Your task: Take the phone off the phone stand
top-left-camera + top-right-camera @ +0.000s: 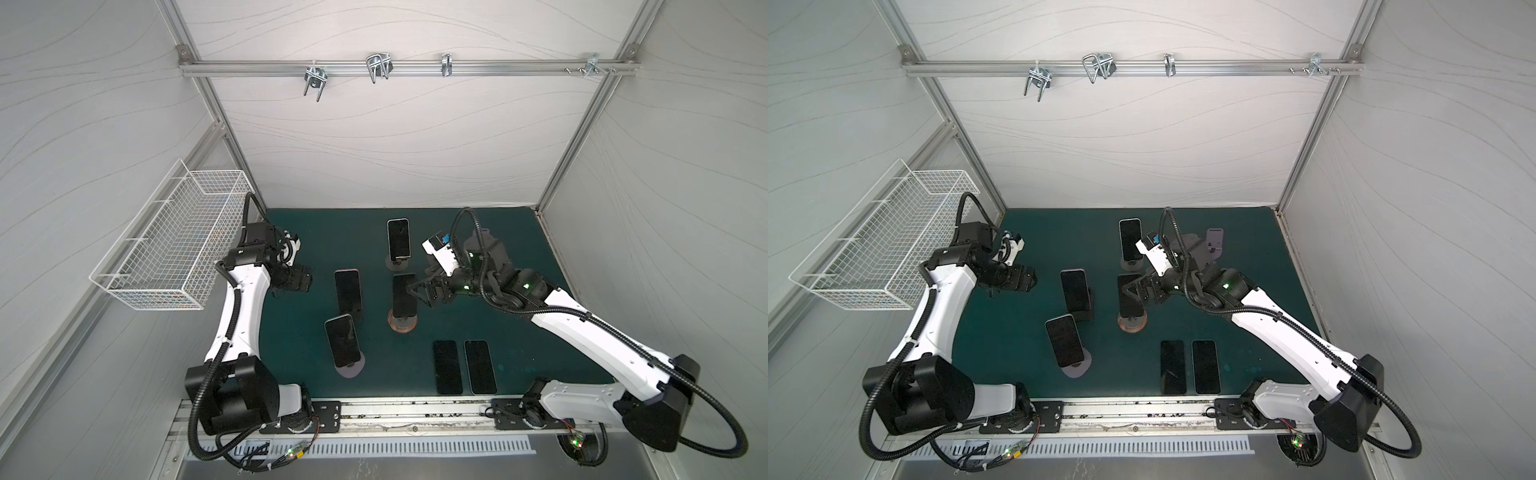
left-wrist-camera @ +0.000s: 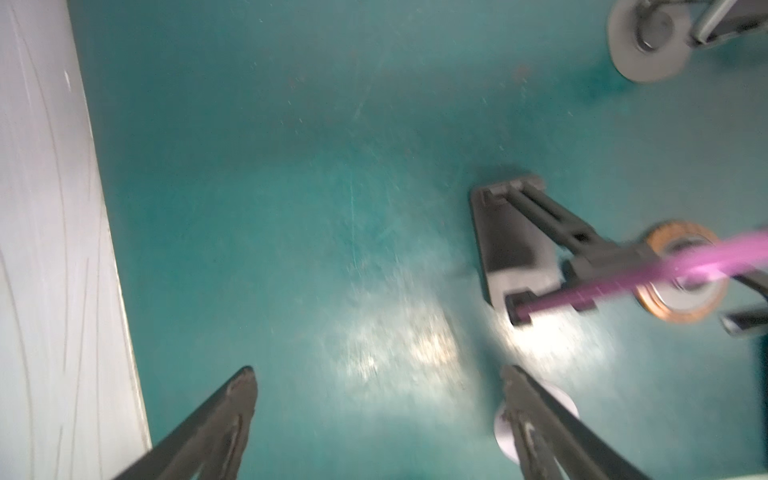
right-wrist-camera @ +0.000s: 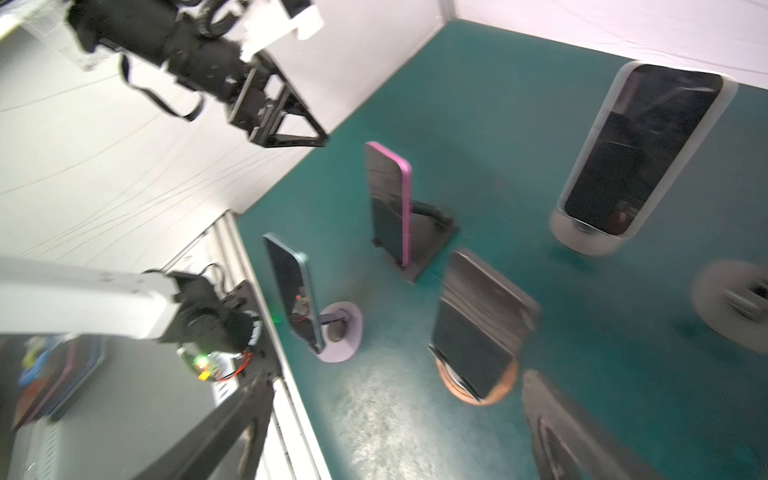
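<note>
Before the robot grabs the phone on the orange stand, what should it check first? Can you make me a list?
1. Right gripper open: ok.
2. Phone seated on the orange stand: ok.
3. Phone between the jaws: not ok, it sits just ahead of them in the right wrist view.
4. Left gripper out of the way: ok, open and off on the left side.
5. Bare mat for setting the phone down: ok.

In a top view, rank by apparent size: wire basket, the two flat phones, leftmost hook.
1. Basket; it hangs higher, likely nearer the camera, so it looks inflated.
2. Left flat phone and right flat phone look alike, so unranked.
3. Hook.
</note>
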